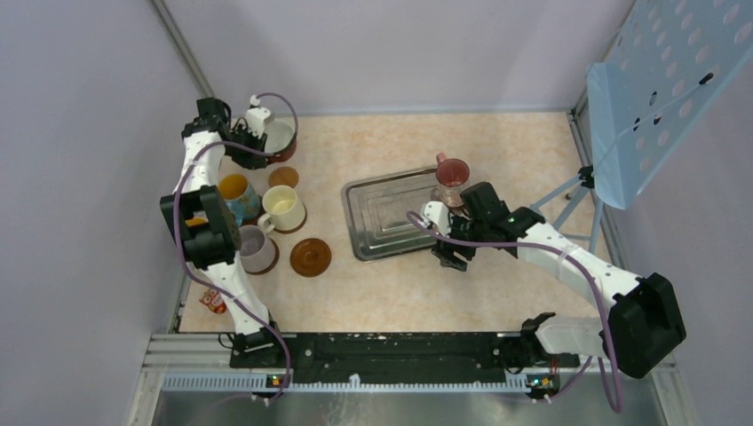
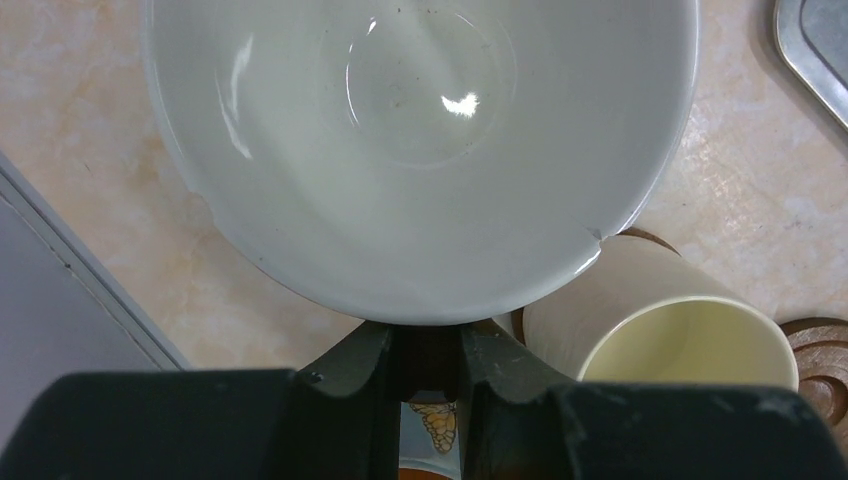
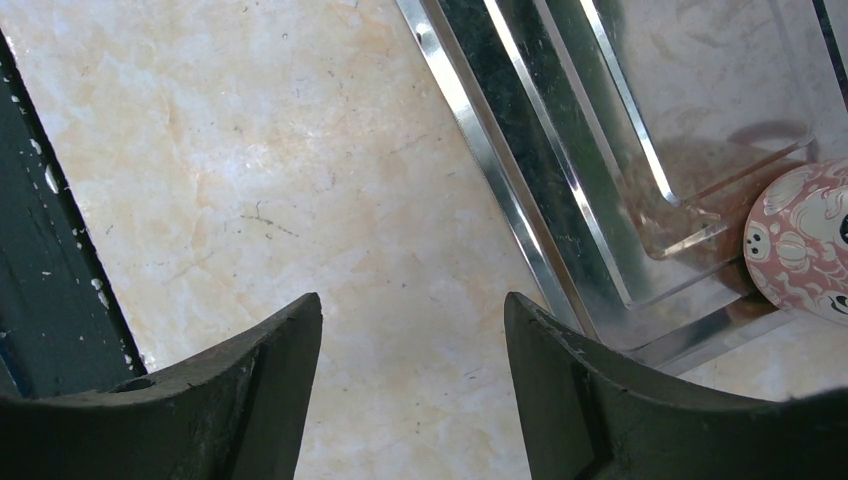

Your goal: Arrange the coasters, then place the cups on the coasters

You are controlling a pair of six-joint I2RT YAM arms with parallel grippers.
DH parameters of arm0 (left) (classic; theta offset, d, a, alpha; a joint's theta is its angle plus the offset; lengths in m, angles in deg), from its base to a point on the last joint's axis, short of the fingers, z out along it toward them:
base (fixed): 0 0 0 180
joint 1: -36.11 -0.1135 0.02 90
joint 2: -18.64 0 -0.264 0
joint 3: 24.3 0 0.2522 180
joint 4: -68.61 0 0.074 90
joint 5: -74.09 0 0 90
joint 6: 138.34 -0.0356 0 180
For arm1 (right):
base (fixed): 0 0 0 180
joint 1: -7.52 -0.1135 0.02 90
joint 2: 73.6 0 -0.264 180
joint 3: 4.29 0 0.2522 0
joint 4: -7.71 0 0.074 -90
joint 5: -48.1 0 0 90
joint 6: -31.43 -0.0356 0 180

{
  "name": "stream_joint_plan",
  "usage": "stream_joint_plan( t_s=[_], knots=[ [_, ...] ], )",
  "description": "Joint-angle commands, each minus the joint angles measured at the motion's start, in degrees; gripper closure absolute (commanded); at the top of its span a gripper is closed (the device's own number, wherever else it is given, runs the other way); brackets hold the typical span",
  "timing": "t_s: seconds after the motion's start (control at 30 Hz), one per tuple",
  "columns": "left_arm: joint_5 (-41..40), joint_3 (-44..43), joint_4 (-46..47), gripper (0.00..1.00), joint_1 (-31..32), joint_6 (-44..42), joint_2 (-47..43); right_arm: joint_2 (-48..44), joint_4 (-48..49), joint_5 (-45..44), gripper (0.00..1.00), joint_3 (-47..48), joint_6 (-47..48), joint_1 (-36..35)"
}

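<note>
My left gripper is shut on the near side of the red cup, and the cup's white inside fills the left wrist view. I cannot tell whether that cup rests on anything. The blue cup, cream cup and lilac cup stand in the left cluster. Two brown coasters lie bare, one small and one nearer. The maroon-pink cup stands at the steel tray's right end. My right gripper hangs open over bare table beside the tray.
The steel tray lies mid-table, empty apart from the cup at its end. A small red-and-white item sits by the left arm's base. Walls close in at left and back, and a perforated blue panel on a stand rises at the right.
</note>
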State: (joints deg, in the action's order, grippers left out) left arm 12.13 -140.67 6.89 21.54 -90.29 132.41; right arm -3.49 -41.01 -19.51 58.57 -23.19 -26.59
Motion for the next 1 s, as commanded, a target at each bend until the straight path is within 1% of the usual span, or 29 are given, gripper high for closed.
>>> stream_joint_plan(
  t_s=[0.0,0.27,0.5,0.73,0.97],
  knots=[
    [0.89,-0.20,0.73,1.00,-0.02,-0.49,-1.74,-1.07,1.41,0.83,0.33,-0.06,0.48,-0.62],
    [0.24,-0.50,-2.60,1.00,0.15,-2.42,0.14,-0.99,1.11,0.99,0.33,-0.10,0.66,-0.61],
    [-1.18,-3.14,-6.19,1.00,0.83,-3.57,2.85,-1.34,1.05,0.84,0.33,-0.50,0.66,-0.61],
    [-2.40,-3.95,-6.27,1.00,1.46,-2.91,4.29,-1.19,1.15,0.81,0.33,-0.59,0.75,-0.64],
    [-4.42,-4.12,-4.45,1.00,1.65,-1.59,5.01,-1.15,1.04,0.78,0.33,-0.59,1.06,-0.61]
  ],
)
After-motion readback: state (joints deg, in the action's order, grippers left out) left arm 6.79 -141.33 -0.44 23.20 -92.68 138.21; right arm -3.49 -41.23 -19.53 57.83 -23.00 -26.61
